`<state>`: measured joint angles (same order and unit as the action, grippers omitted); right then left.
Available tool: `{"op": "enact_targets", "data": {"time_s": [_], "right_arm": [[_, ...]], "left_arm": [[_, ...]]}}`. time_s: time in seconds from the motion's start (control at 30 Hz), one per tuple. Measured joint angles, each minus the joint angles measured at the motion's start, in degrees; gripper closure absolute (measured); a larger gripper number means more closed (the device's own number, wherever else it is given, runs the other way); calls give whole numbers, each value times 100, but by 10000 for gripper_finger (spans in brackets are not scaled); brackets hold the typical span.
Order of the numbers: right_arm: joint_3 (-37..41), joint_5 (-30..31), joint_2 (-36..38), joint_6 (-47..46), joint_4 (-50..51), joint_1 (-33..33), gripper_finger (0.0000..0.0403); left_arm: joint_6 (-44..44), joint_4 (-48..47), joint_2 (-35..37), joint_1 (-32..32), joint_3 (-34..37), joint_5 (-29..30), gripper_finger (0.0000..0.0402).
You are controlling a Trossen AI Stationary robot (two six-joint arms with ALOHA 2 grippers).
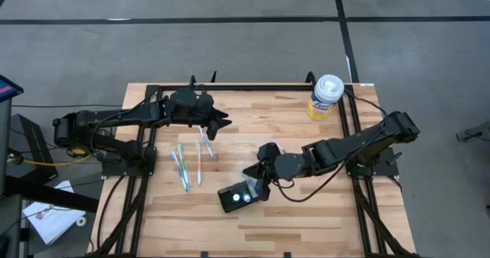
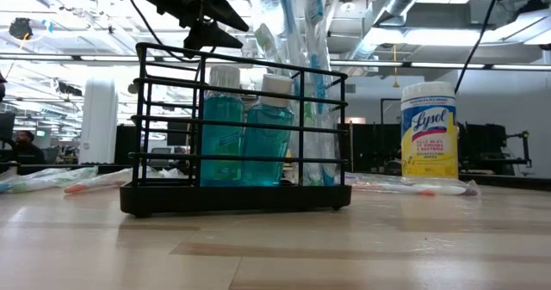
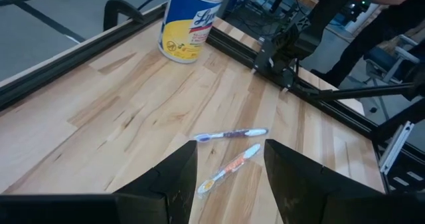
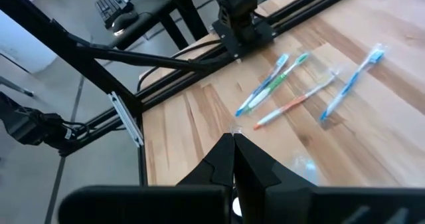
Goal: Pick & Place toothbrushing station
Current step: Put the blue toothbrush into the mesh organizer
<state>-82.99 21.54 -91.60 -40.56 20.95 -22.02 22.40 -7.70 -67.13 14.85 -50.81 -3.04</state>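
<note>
The toothbrushing station shows from above as a small black block with pale spots, near the table's front middle. The low view shows the station as a black wire rack standing on its base, with two teal bottles and upright toothbrushes inside. My right gripper is shut and hangs just over the station's far right top; the left gripper shows above the rack's top rail in the low view. My left gripper is open just left of the table's middle, well above the table, with nothing between its fingers. My right gripper is shut and slants down from the table's right over the station's top rail. I cannot tell whether its fingertips touch the toothbrush heads.
Several loose toothbrushes lie on the table left of the station, below the left gripper. A white-and-yellow wipes canister stands at the far right corner. Black frame rails run along the table's edges.
</note>
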Motion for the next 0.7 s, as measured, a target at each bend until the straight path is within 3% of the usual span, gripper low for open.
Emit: {"op": "enact_targets", "data": {"time_s": [0.7], "right_arm": [[1475,406,5,-682,-1742,35,403]], "left_arm": [[-77,-36,0,0,1,-45,231]]}}
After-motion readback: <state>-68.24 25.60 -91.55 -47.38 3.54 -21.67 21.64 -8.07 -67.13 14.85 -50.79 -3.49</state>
